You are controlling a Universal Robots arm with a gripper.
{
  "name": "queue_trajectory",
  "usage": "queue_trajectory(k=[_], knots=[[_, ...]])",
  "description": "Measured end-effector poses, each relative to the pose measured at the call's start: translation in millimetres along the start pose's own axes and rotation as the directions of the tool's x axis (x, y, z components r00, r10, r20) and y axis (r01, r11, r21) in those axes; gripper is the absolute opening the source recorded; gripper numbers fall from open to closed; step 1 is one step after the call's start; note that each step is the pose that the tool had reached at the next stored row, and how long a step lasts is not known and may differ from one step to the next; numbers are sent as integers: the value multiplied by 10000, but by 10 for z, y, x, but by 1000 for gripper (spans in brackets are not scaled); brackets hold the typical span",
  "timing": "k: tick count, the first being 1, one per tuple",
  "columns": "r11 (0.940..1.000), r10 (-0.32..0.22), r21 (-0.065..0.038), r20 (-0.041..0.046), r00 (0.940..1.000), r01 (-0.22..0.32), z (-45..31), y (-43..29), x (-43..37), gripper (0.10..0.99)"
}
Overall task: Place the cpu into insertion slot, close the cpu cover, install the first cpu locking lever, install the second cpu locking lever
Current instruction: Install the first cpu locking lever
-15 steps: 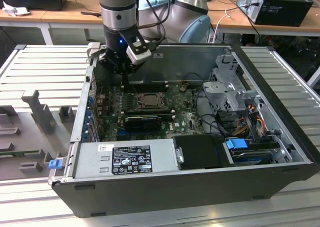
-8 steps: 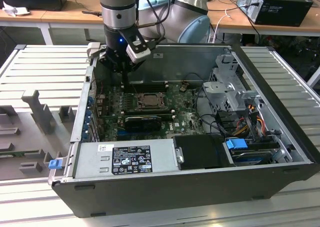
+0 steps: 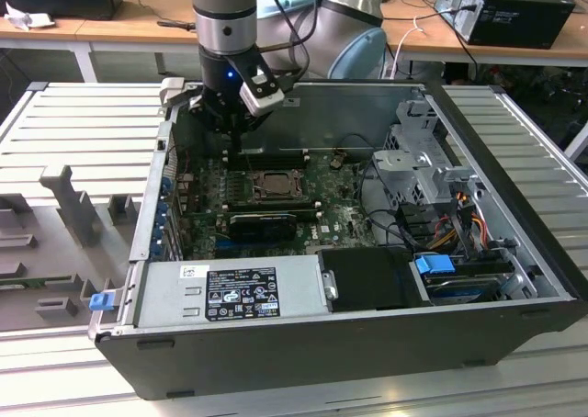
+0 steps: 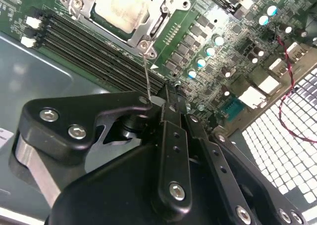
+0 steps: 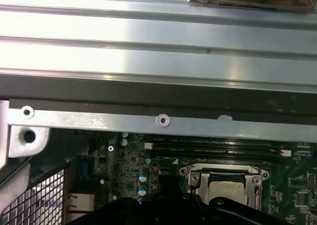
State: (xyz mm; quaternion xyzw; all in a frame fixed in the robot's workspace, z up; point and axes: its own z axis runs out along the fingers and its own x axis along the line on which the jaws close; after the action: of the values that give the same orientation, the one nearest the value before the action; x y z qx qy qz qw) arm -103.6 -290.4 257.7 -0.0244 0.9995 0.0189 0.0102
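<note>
Setting: open computer case on a slatted metal bench.
Chip: seated in the slot, under the lowered cover.
Gripper: beside the slot; whether it grips the thin wire lever, I cannot tell.
Advice: take a firm grip and swing gently.

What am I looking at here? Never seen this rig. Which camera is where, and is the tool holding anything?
This is one robot arm working inside an open computer case that lies on a ribbed metal table. The exterior view comes from a camera off the arm. Both wrist views come from cameras riding on the arm, and both show the green motherboard. There the cpu sits in the insertion slot, with the silver cpu cover lying down around it. In the second wrist view the black tool hovers over the long memory slots, and a thin locking lever runs from the slot's corner to the tool's tip. Whether the tool grips it, I cannot tell.
</note>
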Motion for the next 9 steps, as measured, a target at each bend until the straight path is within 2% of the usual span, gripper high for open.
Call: queue_trajectory(k=[9], knots=[[10000,0,1,0,10000,0,9,-7,-124,106]])
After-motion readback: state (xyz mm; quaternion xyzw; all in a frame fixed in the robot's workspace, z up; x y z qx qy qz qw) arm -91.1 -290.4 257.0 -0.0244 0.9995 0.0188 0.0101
